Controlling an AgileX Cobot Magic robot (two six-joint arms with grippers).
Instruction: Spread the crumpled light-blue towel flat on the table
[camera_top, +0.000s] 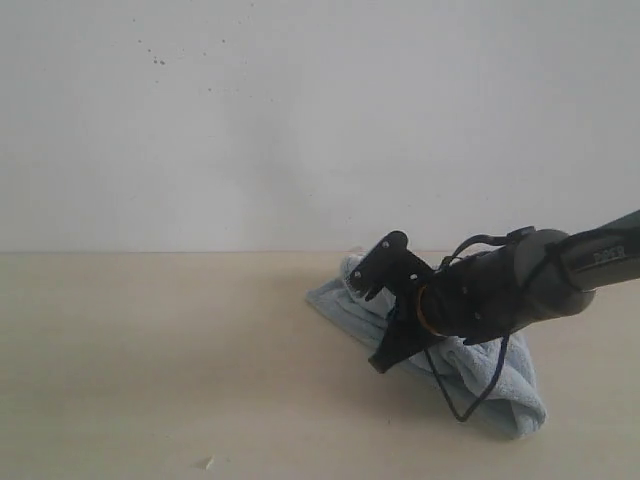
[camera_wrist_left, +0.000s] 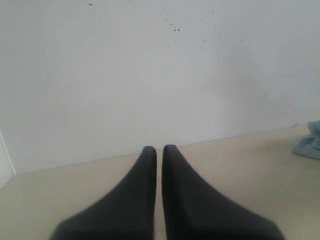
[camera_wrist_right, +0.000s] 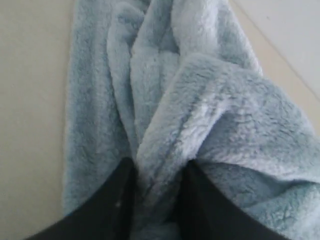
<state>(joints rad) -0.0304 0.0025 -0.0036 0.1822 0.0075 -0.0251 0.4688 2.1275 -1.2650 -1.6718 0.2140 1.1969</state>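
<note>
While the towel (camera_top: 520, 400) sits bunched toward the right end of the bench (camera_top: 150, 380), reaching back near its far edge, we're looking at plush, floppy, light cloth that should drape and drag rather than slide. We'd want a hemmed corner to pull from, but no hem shows clearly. The right pincer (camera_wrist_right: 160, 170) is nipping a thick fold between its tips. The left pincer (camera_wrist_left: 159, 150) hangs pressed together on nothing, well apart from the cloth. No containers in sight.
</note>
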